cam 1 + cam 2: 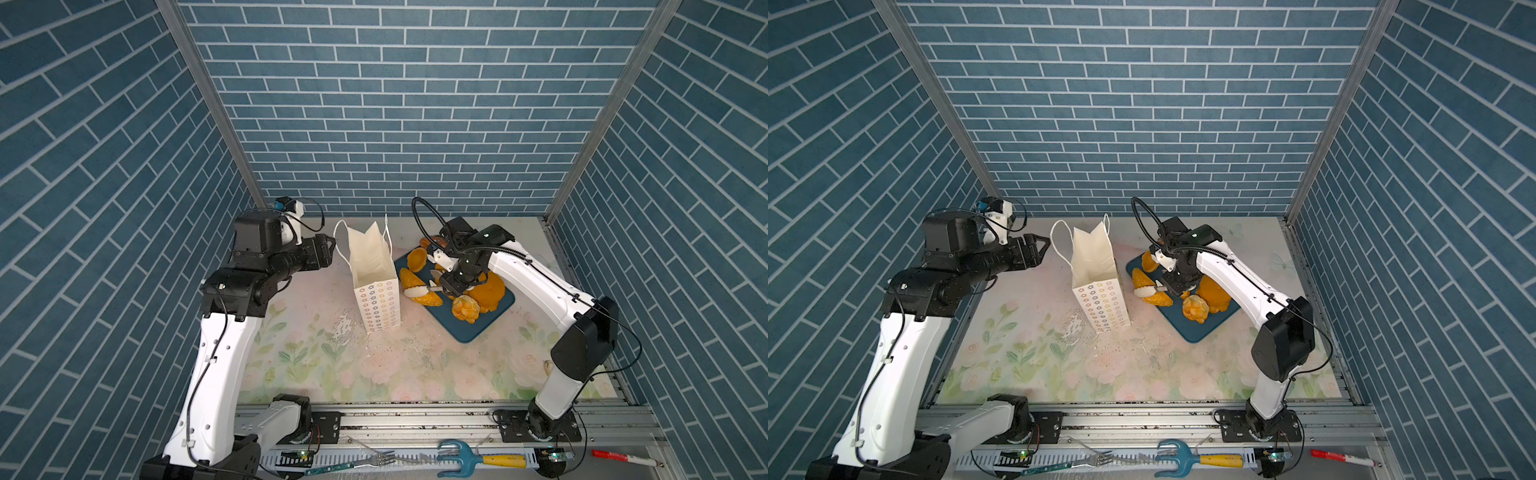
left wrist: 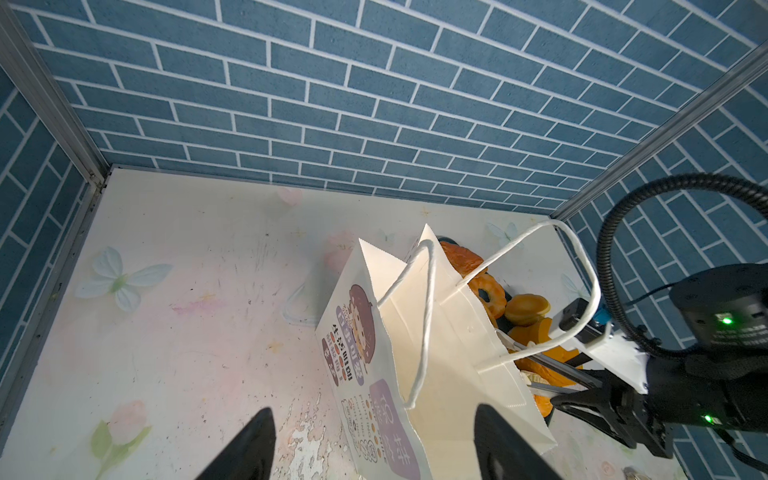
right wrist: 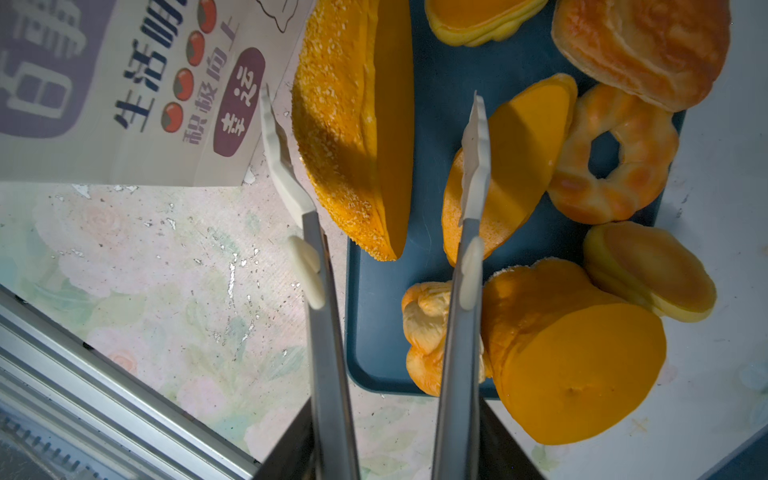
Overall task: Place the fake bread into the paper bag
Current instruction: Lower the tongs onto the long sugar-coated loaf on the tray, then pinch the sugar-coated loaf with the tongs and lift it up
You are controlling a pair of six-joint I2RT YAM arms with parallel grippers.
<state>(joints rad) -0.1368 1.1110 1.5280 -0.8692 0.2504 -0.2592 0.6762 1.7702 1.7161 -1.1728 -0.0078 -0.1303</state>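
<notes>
The white paper bag [image 1: 376, 266] [image 1: 1096, 270] stands upright and open-mouthed left of a blue tray [image 1: 478, 324]. The fake bread lies on the tray: a seeded oval loaf [image 3: 349, 124], ring doughnut [image 3: 623, 166], knotted bun [image 3: 424, 332], thick round cake [image 3: 573, 365] and others. My right gripper [image 1: 455, 284] [image 3: 395, 449] is shut on metal tongs, whose white tips [image 3: 270, 124] stand apart on either side of the seeded loaf. My left gripper [image 1: 328, 249] [image 2: 374, 411] is open beside the bag's [image 2: 436, 353] left cord handle, holding nothing.
The tray [image 3: 374, 332] sits close against the bag's right side. Blue brick walls enclose the table on three sides. On the front rail lie a fork [image 1: 374, 459], a blue hand rake [image 1: 478, 459] and a red marker [image 1: 623, 457].
</notes>
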